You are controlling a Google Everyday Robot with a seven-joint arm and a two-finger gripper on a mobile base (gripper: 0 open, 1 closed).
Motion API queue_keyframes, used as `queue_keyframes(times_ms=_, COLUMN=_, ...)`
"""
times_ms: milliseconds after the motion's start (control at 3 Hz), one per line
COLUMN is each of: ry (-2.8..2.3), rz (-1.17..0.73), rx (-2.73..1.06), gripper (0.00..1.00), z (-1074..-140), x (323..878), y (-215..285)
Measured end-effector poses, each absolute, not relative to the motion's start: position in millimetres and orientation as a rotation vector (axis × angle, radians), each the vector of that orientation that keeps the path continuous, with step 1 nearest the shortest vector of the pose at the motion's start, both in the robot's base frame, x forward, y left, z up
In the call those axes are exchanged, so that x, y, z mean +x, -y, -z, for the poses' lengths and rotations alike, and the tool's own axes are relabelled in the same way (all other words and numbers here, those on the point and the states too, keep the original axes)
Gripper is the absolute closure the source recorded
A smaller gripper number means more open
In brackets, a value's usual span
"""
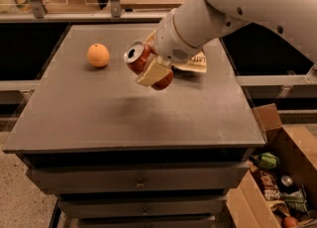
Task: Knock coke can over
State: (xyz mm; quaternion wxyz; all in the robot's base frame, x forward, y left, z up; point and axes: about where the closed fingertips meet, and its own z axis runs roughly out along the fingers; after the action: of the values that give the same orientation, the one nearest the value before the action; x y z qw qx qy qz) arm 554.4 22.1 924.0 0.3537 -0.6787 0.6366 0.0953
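Observation:
The red coke can (138,56) with a silver top is tilted in my gripper (152,68), held above the grey table top (124,118). The gripper is shut on the can; a tan finger (154,72) crosses its front. The can's silver top points up and to the left. The white arm comes in from the upper right. The can's shadow lies on the table below it.
An orange (98,55) sits on the table to the left of the can. A tan chip bag (192,62) lies behind the arm, partly hidden. An open cardboard box (277,177) with cans and bags stands on the floor at the lower right. Drawers are below the table top.

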Motion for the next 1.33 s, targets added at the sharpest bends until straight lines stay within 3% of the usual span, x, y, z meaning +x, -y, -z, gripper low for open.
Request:
queue_keyframes(times_ms=1000, ry=-1.82, rz=0.195, rx=-1.881, gripper=1.0, z=-880, x=551, y=22)
queue_keyframes(times_ms=1333, ry=-1.842, rz=0.268, rx=-1.904, gripper=0.82, z=-874, x=543, y=38)
